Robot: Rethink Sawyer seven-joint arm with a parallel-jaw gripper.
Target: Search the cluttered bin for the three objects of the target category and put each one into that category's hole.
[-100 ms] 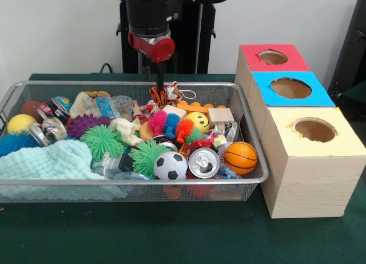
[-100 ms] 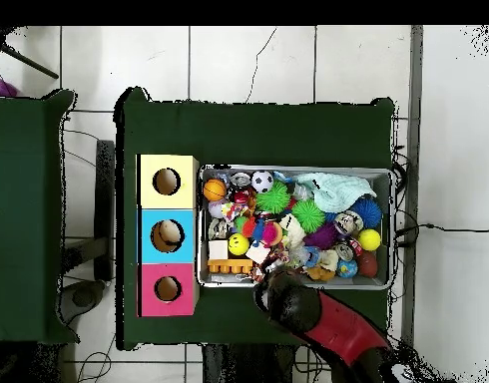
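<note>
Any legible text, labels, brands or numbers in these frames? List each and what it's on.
No text can be read in either view.
Snack packets at the bin's back: printed, but too blurred to read.
Crushed cans at the left: print too small to read.
Silver can at the front: only its top shows, no lettering legible.
Red, blue and yellow hole boxes: no labels.

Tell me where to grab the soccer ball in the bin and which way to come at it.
Come straight down from above and close across the widest part of the soccer ball. It is round, so no side is better by shape, but the can and green spiky ball crowd its flanks and the bin wall blocks the front. Its top is bare.
</note>
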